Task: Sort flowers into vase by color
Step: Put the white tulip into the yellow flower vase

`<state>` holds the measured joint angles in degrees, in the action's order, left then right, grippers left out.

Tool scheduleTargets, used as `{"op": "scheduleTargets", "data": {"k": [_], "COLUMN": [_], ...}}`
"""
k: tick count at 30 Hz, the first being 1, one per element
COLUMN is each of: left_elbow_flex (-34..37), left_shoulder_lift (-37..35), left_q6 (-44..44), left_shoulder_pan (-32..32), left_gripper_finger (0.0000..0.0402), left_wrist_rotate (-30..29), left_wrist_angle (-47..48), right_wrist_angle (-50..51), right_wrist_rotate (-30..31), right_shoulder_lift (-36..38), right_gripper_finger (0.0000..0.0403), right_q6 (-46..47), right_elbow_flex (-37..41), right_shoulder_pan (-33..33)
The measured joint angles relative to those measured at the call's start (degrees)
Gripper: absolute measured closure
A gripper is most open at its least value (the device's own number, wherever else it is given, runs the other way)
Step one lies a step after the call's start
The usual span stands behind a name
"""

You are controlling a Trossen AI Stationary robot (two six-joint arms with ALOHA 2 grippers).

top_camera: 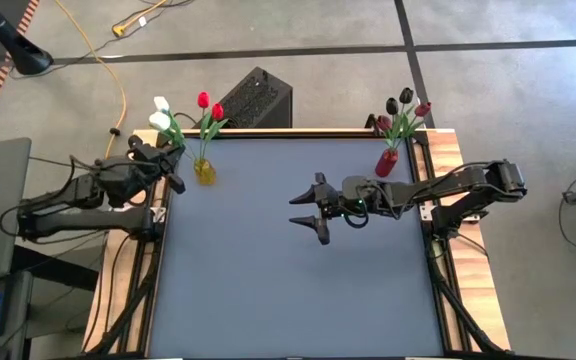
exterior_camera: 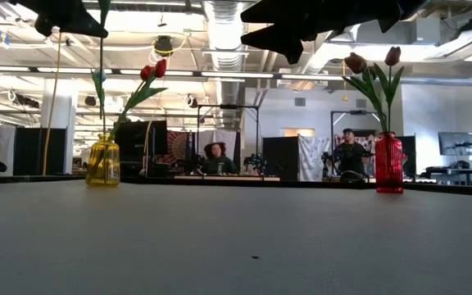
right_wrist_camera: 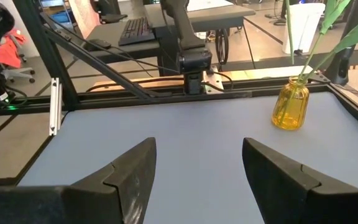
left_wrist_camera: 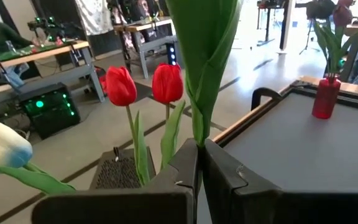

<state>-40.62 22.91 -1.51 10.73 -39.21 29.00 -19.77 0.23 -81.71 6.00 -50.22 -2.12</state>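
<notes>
Grey surface (top_camera: 268, 270): yellow vase (top_camera: 204, 170) with red tulips (top_camera: 210, 105) at far left corner, red vase (top_camera: 387, 161) far right. Left tool (top_camera: 171, 160) clamped on white tulip stem (left_wrist_camera: 197, 118) beside yellow vase; right tool (top_camera: 313, 208) spread apart, mid-surface.

- The right pincer (right_wrist_camera: 197, 177) fills the 6 o'clock part of the picture, its two dark fingers (right_wrist_camera: 126, 177) standing wide apart with nothing between them.
- Beyond them lies the flat grey-blue bench (right_wrist_camera: 191, 134), edged by a black metal frame (right_wrist_camera: 241, 94).
- A small yellow glass vase (right_wrist_camera: 290, 104) stands on the bench toward 2 o'clock, near its far corner.
- Thin green stems and leaves (right_wrist_camera: 328, 31) rise from the vase's mouth and leave the picture at 1 o'clock.
- A dark robot arm (right_wrist_camera: 185, 43) stands at 12 o'clock, beyond the bench's far edge.
</notes>
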Motion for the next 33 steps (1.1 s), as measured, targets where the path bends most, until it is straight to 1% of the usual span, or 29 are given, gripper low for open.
{"op": "scheduleTargets", "data": {"k": [6,11,19,23,29,33], "left_elbow_flex": [0.00,0.00,0.00,0.00,0.76,0.76], "left_shoulder_lift": [-0.11,-0.08,-0.04,0.53,3.50,5.43], "left_q6": [0.67,1.53,1.24,1.05,2.35,1.40], "left_shoulder_pan": [6.98,13.73,24.77,29.30,34.42,36.99], "left_gripper_finger": [0.0401,0.0401,0.0401,0.0401,0.0401,0.0401], "left_wrist_rotate": [8.03,16.29,26.91,30.78,33.64,38.94], "left_wrist_angle": [-0.52,-0.75,-0.16,0.08,-1.14,-4.62], "right_wrist_angle": [0.02,0.02,0.04,0.04,0.04,0.07], "right_wrist_rotate": [0.00,0.00,0.00,0.00,0.00,0.00], "right_shoulder_lift": [-0.02,-0.02,-0.02,-0.02,-0.02,-0.02], "right_gripper_finger": [0.0137,0.0137,0.0137,0.0137,0.0137,0.0137], "right_q6": [0.02,0.02,-0.19,-0.26,-0.47,-0.50], "right_elbow_flex": [-0.01,-0.02,-0.02,-0.02,-0.02,-0.04], "right_shoulder_pan": [-0.03,-0.03,-0.03,0.07,0.07,0.07]}}
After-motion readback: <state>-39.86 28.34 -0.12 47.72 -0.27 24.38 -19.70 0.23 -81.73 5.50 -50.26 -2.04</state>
